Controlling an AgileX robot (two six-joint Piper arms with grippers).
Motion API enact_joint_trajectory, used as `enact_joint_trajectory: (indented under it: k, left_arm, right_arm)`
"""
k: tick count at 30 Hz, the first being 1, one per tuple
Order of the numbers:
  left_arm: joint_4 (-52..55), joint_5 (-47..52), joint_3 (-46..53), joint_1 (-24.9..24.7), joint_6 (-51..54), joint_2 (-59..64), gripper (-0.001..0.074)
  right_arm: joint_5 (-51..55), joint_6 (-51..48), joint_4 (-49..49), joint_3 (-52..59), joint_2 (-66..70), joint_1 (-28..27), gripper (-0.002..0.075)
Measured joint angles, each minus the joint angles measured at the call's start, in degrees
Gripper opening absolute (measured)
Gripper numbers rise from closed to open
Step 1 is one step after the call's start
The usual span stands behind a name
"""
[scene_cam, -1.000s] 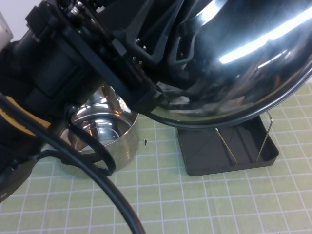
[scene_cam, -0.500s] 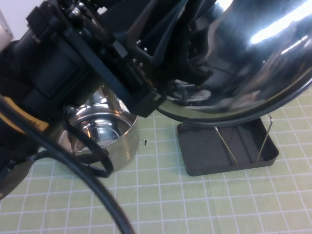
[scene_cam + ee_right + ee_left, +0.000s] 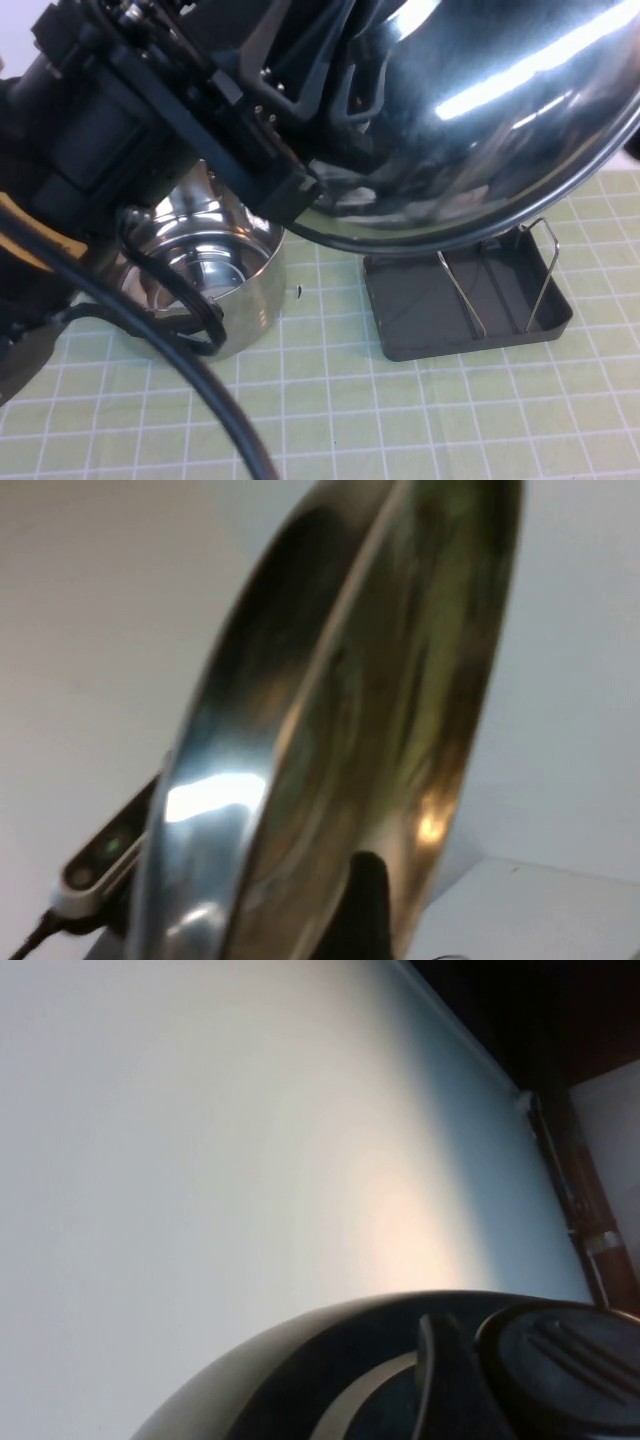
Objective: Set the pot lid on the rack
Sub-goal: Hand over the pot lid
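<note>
The pot lid (image 3: pixel 500 110) is a shiny steel dome held high, close to the high camera, above the rack (image 3: pixel 470 300). My left gripper (image 3: pixel 340 70) reaches it from the left and is shut on its black knob (image 3: pixel 560 1370), which shows beside one finger (image 3: pixel 445 1390) in the left wrist view. The rack is a dark grey tray with upright wire loops (image 3: pixel 540 275), partly hidden by the lid. My right gripper (image 3: pixel 400 920) is raised right beside the lid's rim (image 3: pixel 330 730), which fills the right wrist view edge-on.
The open steel pot (image 3: pixel 200 275) stands on the green grid mat (image 3: pixel 400 420) left of the rack. My left arm and its black cable (image 3: pixel 180 360) cover the pot's near left side. Bare mat lies in front of the pot and rack.
The left arm shifted slightly up and left with the lid, and the lid tilted. Its lower rim rose, uncovering more of the rack's wire loops.
</note>
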Motion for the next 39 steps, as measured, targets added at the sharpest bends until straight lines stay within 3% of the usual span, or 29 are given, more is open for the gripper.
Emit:
enact_joint_trajectory:
  k: [7, 12, 18, 30, 39]
  left_arm:
    - [-1.4, 1.9, 0.0, 0.0, 1.0, 0.0, 0.0327]
    - [-1.9, 4.2, 0.0, 0.0, 1.1, 0.0, 0.0327]
    - [-2.3, 5.0, 0.0, 0.0, 1.2, 0.0, 0.0327]
    - [-2.4, 6.4, 0.0, 0.0, 1.2, 0.0, 0.0327]
    - [-0.7, 6.4, 0.0, 0.0, -0.6, 0.0, 0.0327]
  right_arm:
    - [-3.9, 4.2, -1.5, 0.0, 0.0, -13.9, 0.064]
    - [-5.1, 7.0, -5.9, -0.1, -0.6, -19.0, 0.064]
    - [-6.4, 10.7, -10.9, -0.1, -1.5, -18.0, 0.064]
    - [-6.6, 10.2, -4.0, -0.1, -6.3, -15.8, 0.064]
    - [-6.0, 8.0, -4.1, -0.1, -6.3, -6.1, 0.064]
